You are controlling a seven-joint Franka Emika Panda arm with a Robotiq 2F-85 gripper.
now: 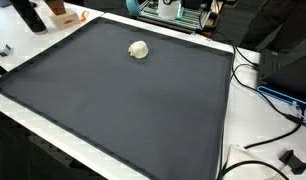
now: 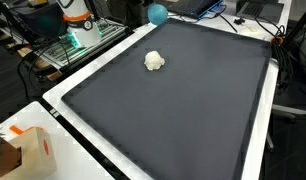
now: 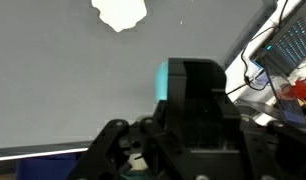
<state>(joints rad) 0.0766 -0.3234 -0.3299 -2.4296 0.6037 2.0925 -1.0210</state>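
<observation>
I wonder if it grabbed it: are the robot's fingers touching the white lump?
Apart. The wrist view shows bare grey mat between the fingers and the white lump.

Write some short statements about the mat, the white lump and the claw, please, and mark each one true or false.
1. A white crumpled lump lies on the dark mat. True.
2. The claw holds the lump. False: in the wrist view the lump lies apart from it, near the top edge.
3. Several other things lie on the mat. False: only the lump is on it.
4. A carton stands off the mat, near one corner. True.
</observation>
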